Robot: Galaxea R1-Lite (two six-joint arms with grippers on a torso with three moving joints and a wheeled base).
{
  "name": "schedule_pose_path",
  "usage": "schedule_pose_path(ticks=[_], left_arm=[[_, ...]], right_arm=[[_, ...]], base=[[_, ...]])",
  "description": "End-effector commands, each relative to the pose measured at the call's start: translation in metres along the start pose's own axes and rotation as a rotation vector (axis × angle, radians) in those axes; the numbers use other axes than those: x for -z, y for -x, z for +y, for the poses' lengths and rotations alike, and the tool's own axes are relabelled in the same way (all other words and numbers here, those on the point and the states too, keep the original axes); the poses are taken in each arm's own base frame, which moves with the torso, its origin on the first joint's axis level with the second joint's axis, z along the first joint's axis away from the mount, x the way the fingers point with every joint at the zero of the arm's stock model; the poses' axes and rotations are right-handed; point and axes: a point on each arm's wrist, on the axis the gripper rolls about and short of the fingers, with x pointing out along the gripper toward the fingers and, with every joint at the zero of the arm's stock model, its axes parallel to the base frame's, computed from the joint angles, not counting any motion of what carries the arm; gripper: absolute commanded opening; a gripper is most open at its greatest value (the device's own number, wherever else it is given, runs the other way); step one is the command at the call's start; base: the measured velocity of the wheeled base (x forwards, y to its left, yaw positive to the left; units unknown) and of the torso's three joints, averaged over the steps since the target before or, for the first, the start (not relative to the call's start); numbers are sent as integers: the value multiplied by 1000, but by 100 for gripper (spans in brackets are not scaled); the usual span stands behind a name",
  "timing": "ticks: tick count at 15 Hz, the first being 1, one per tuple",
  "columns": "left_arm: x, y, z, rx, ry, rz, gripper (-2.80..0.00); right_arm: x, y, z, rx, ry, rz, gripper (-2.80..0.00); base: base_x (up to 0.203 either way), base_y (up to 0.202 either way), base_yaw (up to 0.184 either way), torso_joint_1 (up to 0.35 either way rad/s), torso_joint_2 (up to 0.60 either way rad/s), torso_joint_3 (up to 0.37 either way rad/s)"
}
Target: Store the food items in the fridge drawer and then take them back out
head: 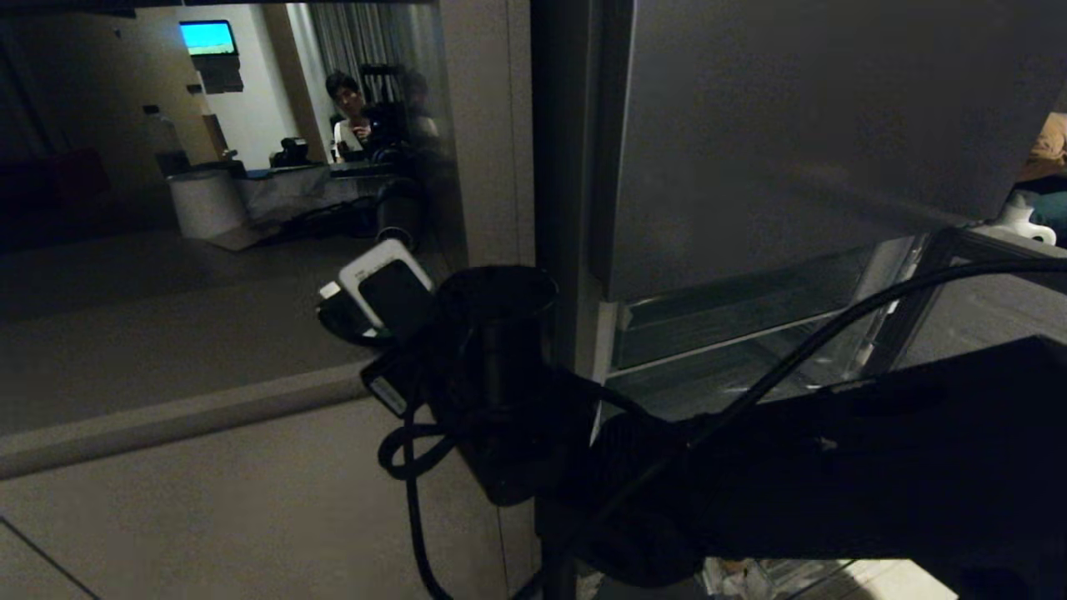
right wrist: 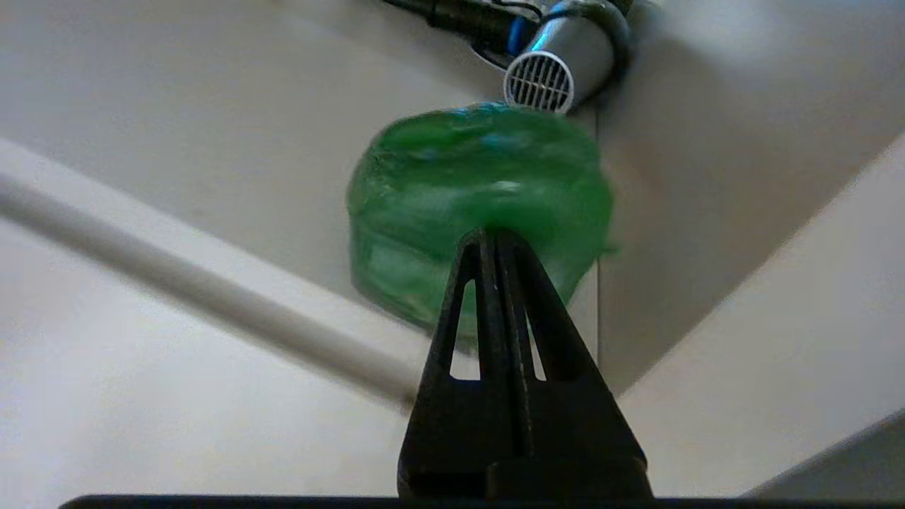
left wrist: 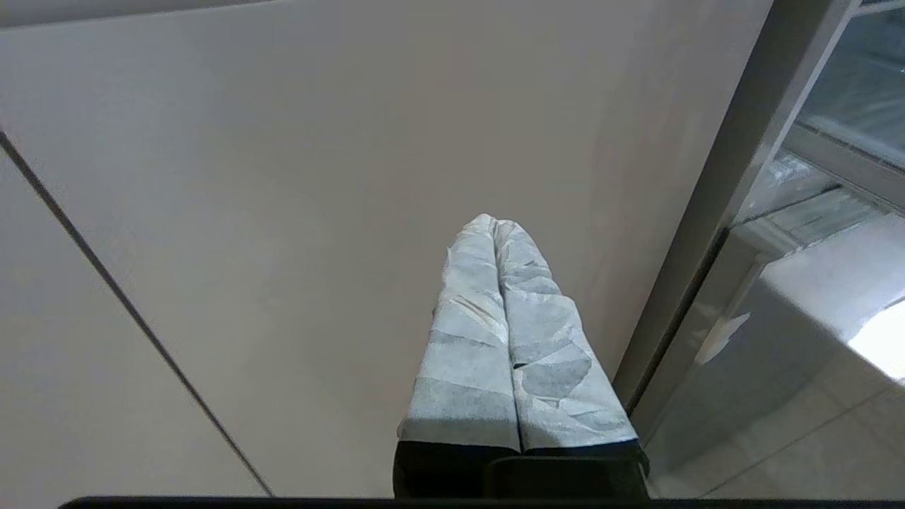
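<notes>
Pincer [right wrist: 495, 237] of right arm shut tip-to-tip on the edge of a crinkled translucent green plastic bag [right wrist: 474, 184] just beyond it; carry steadily, lest the thin hold slip.

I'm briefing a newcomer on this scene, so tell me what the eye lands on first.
A bright green translucent lump sits just beyond the shut tips of the right gripper, below a silver vented cylinder. In the head view, a dark arm crosses in front of the fridge drawer, under a grey fridge panel. The left gripper, wrapped in pale tape, is shut in front of a pale cabinet panel.
</notes>
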Motion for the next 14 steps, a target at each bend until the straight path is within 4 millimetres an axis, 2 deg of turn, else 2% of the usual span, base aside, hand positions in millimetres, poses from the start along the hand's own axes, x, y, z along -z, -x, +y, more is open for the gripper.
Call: schedule_pose_path(ticks=[1, 4, 8, 10, 12, 14], left_arm=[[0, 0, 0, 0, 0, 0, -280], [0, 0, 0, 0, 0, 0, -280], [0, 0, 0, 0, 0, 2, -280], [0, 0, 0, 0, 0, 0, -280], [0, 0, 0, 0, 0, 1, -280], [0, 0, 0, 0, 0, 0, -280]], right_arm=[[11, -15, 3, 17, 3, 5, -280], [17, -27, -2, 43, 1, 0, -280], [10, -23, -3, 44, -8, -14, -280], [3, -13, -2, 29, -12, -19, -280], [-9, 4, -2, 8, -15, -21, -280], [-12, 32, -5, -25, -4, 7, -280]], base=[[0, 0, 0, 0, 0, 0], [0, 0, 0, 0, 0, 0], [0, 0, 0, 0, 0, 0], [0, 0, 0, 0, 0, 0], [0, 0, 0, 0, 0, 0], [0, 0, 0, 0, 0, 0]])
